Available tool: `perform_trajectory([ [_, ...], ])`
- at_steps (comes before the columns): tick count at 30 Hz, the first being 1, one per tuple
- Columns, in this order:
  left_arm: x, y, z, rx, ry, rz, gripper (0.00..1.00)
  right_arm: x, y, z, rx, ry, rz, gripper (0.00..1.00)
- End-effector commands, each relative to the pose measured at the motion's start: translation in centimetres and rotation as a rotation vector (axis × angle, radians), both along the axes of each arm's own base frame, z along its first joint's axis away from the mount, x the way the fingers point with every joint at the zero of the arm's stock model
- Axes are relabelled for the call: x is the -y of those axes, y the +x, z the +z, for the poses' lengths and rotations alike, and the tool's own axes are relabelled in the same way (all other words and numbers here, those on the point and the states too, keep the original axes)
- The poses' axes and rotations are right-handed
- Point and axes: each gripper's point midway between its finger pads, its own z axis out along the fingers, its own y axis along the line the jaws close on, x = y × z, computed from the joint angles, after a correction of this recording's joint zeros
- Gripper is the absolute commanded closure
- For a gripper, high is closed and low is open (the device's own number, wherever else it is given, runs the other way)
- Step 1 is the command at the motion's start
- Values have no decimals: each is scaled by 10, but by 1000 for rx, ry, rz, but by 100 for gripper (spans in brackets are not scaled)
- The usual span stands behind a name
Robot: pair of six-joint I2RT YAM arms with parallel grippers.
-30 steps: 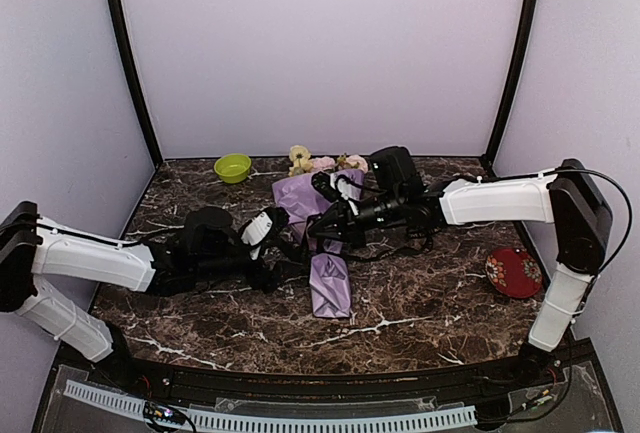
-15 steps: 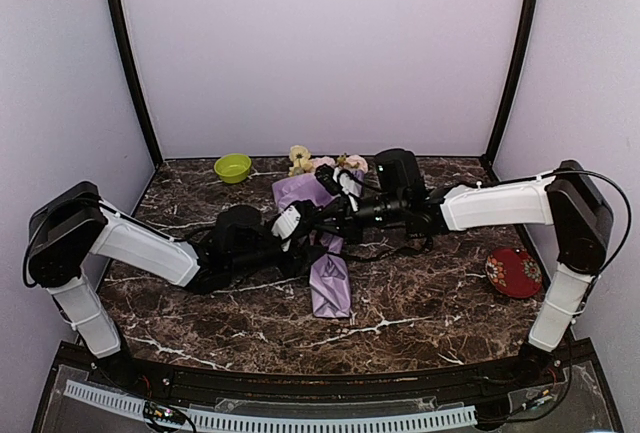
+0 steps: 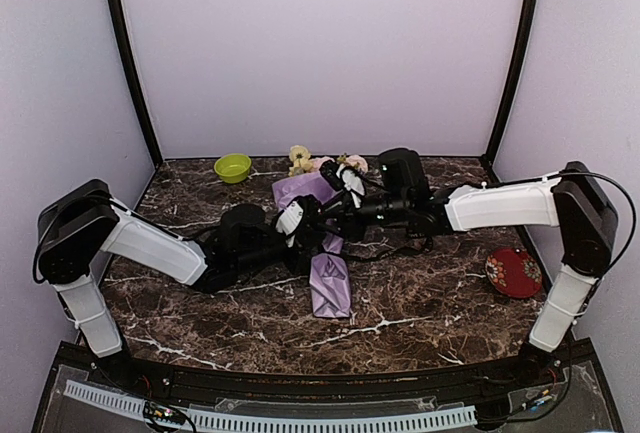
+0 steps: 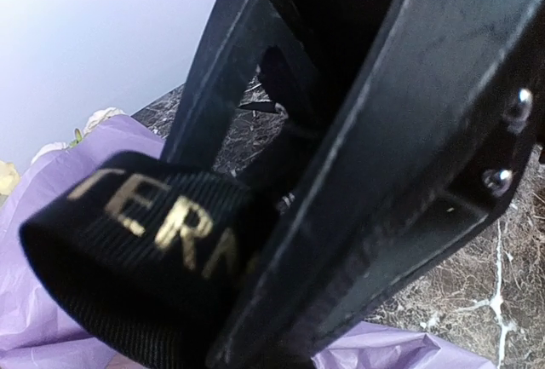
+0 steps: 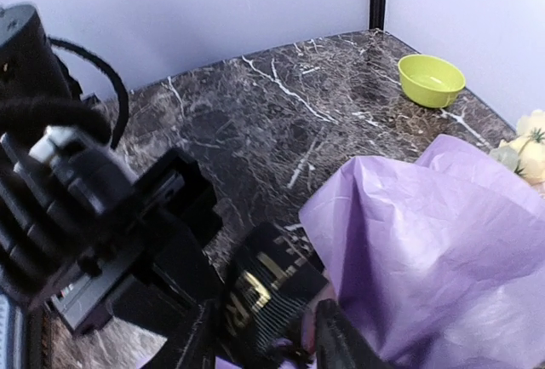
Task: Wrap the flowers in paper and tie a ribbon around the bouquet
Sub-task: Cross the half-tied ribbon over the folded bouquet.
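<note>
The bouquet [image 3: 328,281] lies on the table as a lilac paper [image 5: 443,233] cone. Its flowers [image 3: 300,157] sit at the far, wide end; pale blooms [image 5: 532,152] show at the right wrist view's edge. A black ribbon [image 4: 136,224] with gold lettering forms a loop above the cone's middle. My left gripper [image 4: 281,275] is shut on the ribbon, over the paper [image 4: 34,216]. My right gripper [image 5: 272,339] faces it with its jaws apart, and the ribbon [image 5: 264,288] lies loose between them. From above, the left gripper [image 3: 312,233] and right gripper [image 3: 328,215] nearly meet over the cone.
A green bowl [image 3: 232,167] stands at the back left of the marble table [image 3: 420,303]; it also shows in the right wrist view as a green bowl [image 5: 432,79]. A red plate [image 3: 513,272] lies near the right arm's base. The black ribbon's long tail trails under the right arm.
My left arm has reached right to the bouquet's middle and its jaws have closed on the ribbon. My right gripper's jaws, shut before, have come apart.
</note>
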Motion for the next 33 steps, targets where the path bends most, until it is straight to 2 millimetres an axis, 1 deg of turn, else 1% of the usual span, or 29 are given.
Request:
perform_trajectory([
  [1,1,2,6,21,-8,12,100,34,23,24,96,-46,-193,54],
  [2,0,3,4,22,3,15,100,46,30,22,98,-65,-260,51],
  [3,0,3,3,26,13,14,100,63,39,33,115,-59,-343,49],
  [5,1,2,0,39,41,10,100,103,61,34,99,-78,-524,46],
  [6,2,1,0,52,59,6,100,128,75,31,83,-101,-631,45],
  [8,2,0,-3,81,106,8,100,180,99,16,45,-186,-844,43],
  [10,2,-1,-5,115,160,13,100,241,118,-13,-46,-319,-1049,43],
  [12,3,-3,-6,149,213,10,100,278,129,-35,-152,-387,-1150,43],
  [13,3,-3,-6,167,234,11,100,291,132,-44,-190,-404,-1180,43],
  [14,2,-4,-5,177,248,14,100,301,134,-62,-238,-428,-1198,42],
  [16,0,-4,-3,190,256,17,100,312,138,-85,-315,-426,-1204,41],
  [19,0,-5,1,194,250,18,100,317,146,-111,-413,-414,-1200,40],
  [24,0,-7,1,188,249,15,100,315,156,-143,-481,-446,-1184,40],
  [27,-1,-7,-1,187,253,19,100,316,154,-159,-511,-472,-1177,44],
  [29,-1,-7,-1,186,253,20,100,312,155,-160,-524,-450,-1159,52],
  [31,-2,-7,-2,186,256,23,100,309,156,-159,-531,-433,-1142,70],
  [33,-2,-7,-2,188,258,25,100,307,155,-159,-542,-421,-1123,92],
])
